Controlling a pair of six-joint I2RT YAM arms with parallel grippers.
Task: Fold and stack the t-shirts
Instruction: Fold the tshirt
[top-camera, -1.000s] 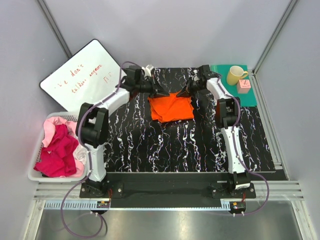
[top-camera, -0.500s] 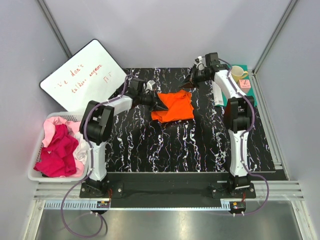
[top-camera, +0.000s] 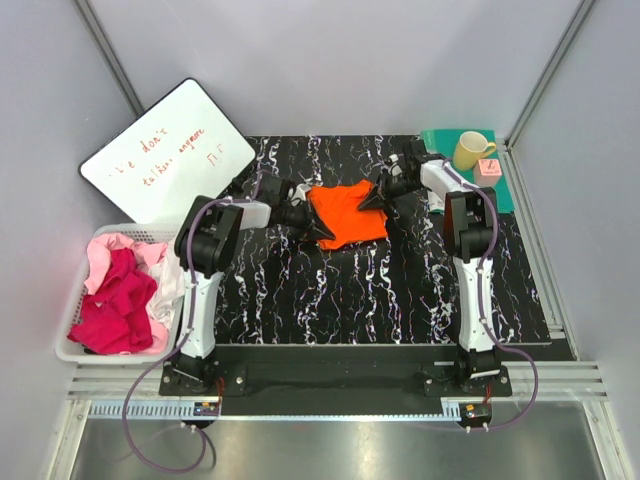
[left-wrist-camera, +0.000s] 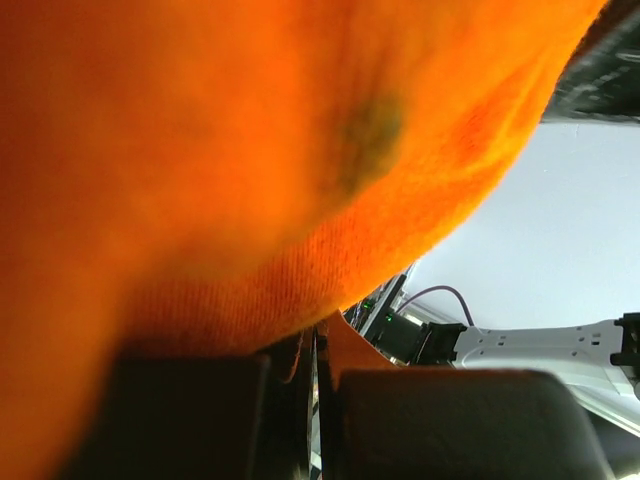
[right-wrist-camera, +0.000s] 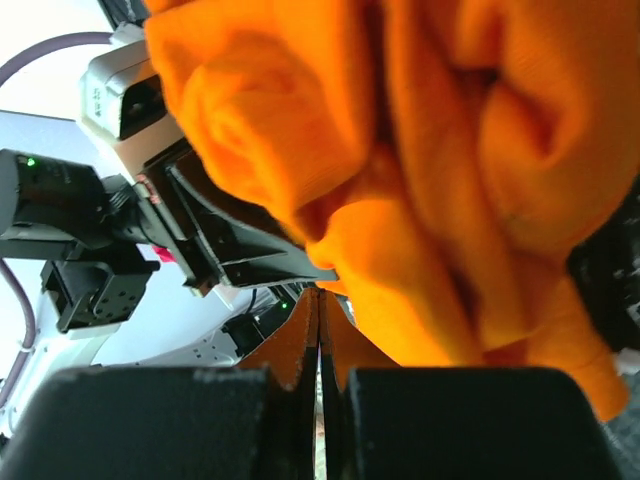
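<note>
Top view: the orange shirt (top-camera: 345, 210) sits bunched at the far middle of the black table (top-camera: 400, 300), between the 2 arms. The left gripper (top-camera: 320, 230) meets its near-left corner and the right gripper (top-camera: 366, 201) its right edge. A basket (top-camera: 72, 350) at the left holds the pink shirts (top-camera: 118, 300). A mug (top-camera: 470, 150) stands on the mat (top-camera: 500, 190) at the far right.

Left wrist: orange cloth fills the view, and the jaws are pressed together on a fold of it.

Right wrist: the jaws pinch a thin orange fold, with the rest bunched above.

t-shirt (top-camera: 345, 208) centre, basket (top-camera: 100, 356) near left, mug (top-camera: 470, 150) (on mat (top-camera: 500, 192)) far right.
</note>
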